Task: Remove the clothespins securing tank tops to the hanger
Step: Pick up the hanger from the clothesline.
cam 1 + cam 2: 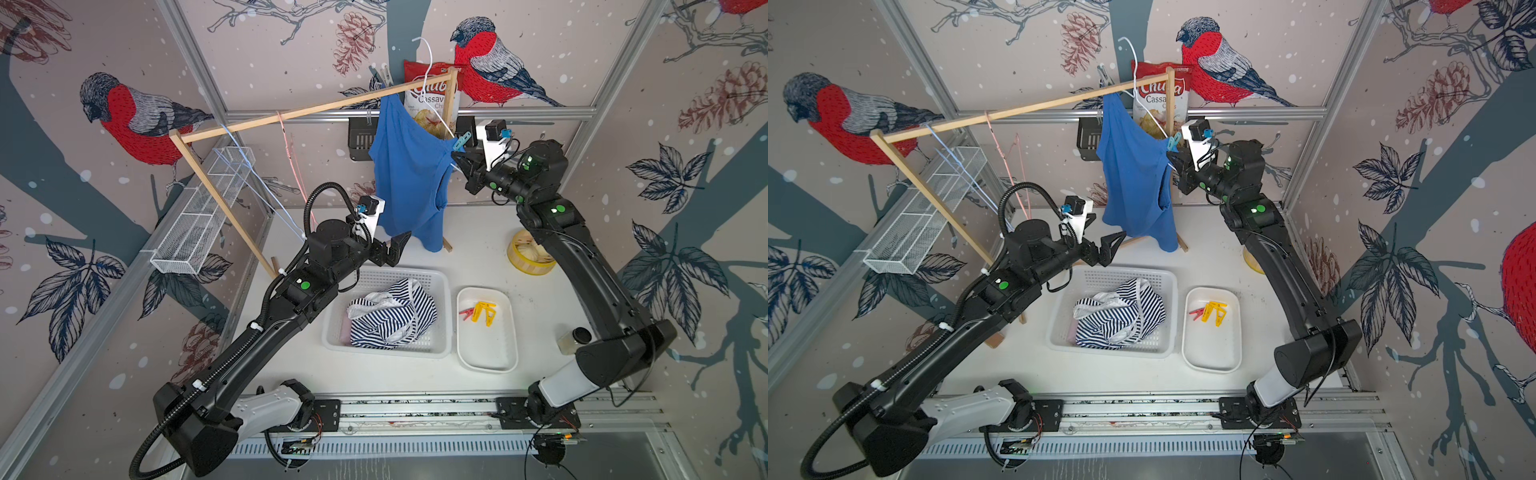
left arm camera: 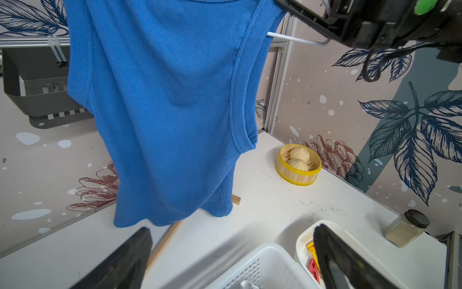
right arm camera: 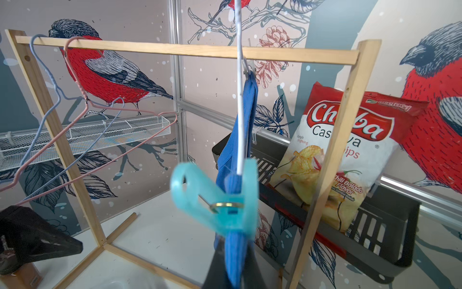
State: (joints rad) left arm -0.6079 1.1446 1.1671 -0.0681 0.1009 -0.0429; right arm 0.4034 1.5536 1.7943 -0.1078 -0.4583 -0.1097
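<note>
Cloth of one plain bright blue tank top (image 1: 407, 174) hangs from a thin white wire hanger (image 1: 428, 62), whose hook is free in the air above the top rail of a pale wooden rack (image 1: 291, 112) at the back of the white tabletop (image 1: 548, 299). A light teal plastic clothespin (image 3: 217, 197) clamps one shoulder strap to the hanger's arm on the right arm's side. A grey clothespin (image 1: 386, 75) sits at the top of the other strap, up beside the rail.

The right gripper (image 1: 457, 158) has its fingers pressed together on the blue cloth just under the teal clip. In the right wrist view the strap runs down from the clip into the dark fingers (image 3: 217, 270).

The left gripper (image 1: 398, 249) hangs with its fingers spread wide and nothing between them. It is near the top's lower hem and above the far rim of a white perforated plastic basket (image 1: 448, 299). In the basket lies a crumpled navy-and-white striped tank top (image 1: 395, 320), with a bit of pale pink cloth (image 1: 344, 332) showing under it.

Just beside the basket, a white rounded-rectangular plastic tray (image 1: 486, 365) holds several yellow clothespins (image 1: 484, 312) and a red clothespin (image 1: 466, 312) right beside them. A round bamboo steamer (image 2: 297, 175) with two pale buns stands near the tabletop's right edge.
</note>
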